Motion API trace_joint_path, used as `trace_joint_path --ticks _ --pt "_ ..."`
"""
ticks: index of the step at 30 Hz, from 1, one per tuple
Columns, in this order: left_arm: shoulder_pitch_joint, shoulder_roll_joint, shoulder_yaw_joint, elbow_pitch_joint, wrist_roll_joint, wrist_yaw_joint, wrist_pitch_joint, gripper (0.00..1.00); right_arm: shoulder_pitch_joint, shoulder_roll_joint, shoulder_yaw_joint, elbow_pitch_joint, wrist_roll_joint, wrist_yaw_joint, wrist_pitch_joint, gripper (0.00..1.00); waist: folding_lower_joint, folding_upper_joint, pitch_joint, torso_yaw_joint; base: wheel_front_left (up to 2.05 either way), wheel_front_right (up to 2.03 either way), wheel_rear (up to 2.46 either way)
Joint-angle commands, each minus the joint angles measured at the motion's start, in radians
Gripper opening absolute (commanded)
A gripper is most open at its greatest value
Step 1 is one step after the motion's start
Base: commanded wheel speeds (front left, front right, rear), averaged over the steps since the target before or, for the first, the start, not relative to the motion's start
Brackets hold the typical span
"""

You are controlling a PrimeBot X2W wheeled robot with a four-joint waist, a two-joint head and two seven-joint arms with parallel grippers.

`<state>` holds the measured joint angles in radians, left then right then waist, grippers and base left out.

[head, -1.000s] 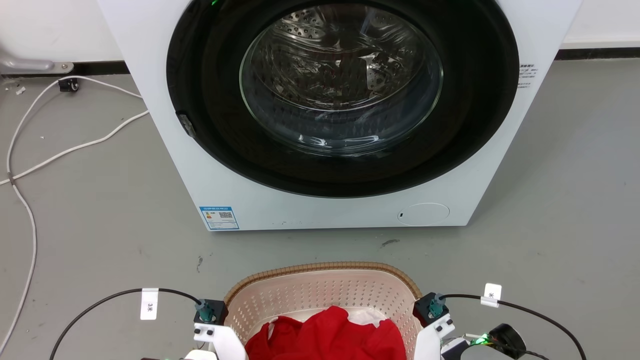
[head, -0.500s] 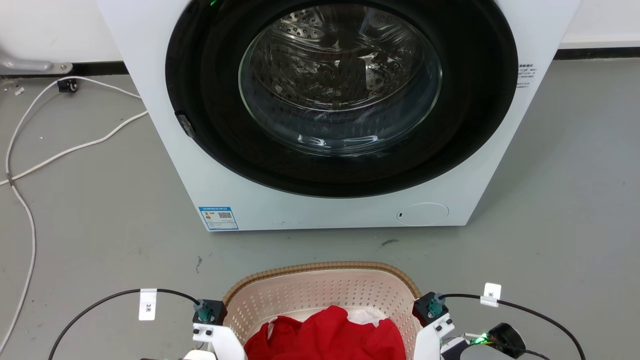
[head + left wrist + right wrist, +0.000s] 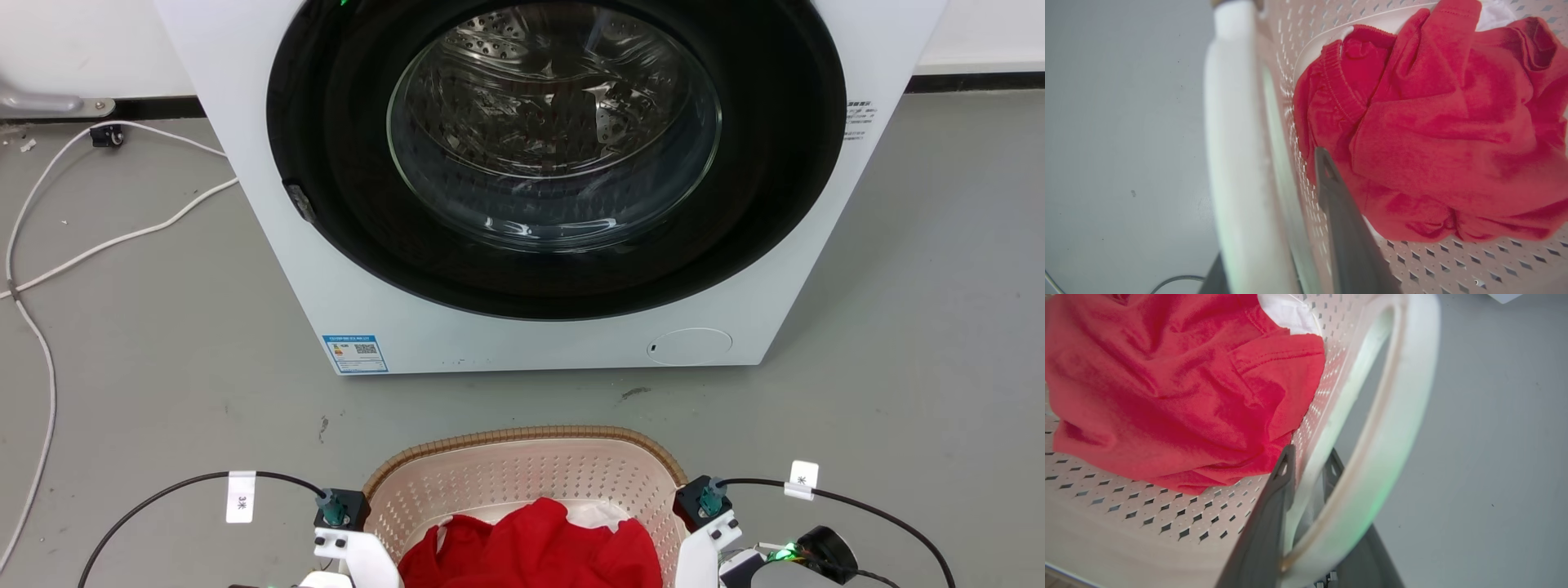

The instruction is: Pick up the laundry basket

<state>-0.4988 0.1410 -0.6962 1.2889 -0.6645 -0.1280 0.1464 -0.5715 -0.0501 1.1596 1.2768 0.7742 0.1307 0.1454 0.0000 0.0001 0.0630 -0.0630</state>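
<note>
— Okay, fingers first. Left?
— Left gripper (image 3: 1269,204): one dark finger is inside the laundry basket (image 3: 1453,265), the other outside, and they look closed on the left handle (image 3: 1229,143). Right gripper (image 3: 1310,457) is the same, pinching the wall at the right handle (image 3: 1396,416).
— Basket where?
— Low, between both arms, just short of the washer (image 3: 490,343). The base is hidden, so I can't tell if it's off the floor (image 3: 163,367).
— Contents?
— Red garment (image 3: 1433,143) heaped over a white cloth (image 3: 1286,314).
— Risks?
— Thin fingers on smooth plastic, so a shallow grip could let a handle slip. An uneven lift would tilt it and the garment could slide out. A forward swing would likely knock the washer door (image 3: 555,147).
— View differences?
— Wrist views give finger contact and the perforated inside wall. Head view gives the brown rim (image 3: 522,433), the washer ahead and a white cable (image 3: 122,237) well off left.
</note>
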Motion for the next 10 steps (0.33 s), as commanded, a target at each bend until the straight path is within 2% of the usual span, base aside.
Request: trace_joint_path --ticks 1,10 --pt "-0.010 0.004 -0.006 -0.001 0.002 -0.002 -0.001 0.00 -0.014 0.000 0.009 0.002 0.000 0.000 -0.004 0.00 0.0000 -0.0001 0.000 0.000 0.00 0.00 0.00" --pt "-0.012 0.005 -0.013 -0.001 -0.005 -0.002 -0.001 0.00 -0.018 0.000 0.023 0.005 0.014 0.000 -0.005 0.00 0.0000 -0.0001 0.004 -0.001 0.00 0.00 0.00"
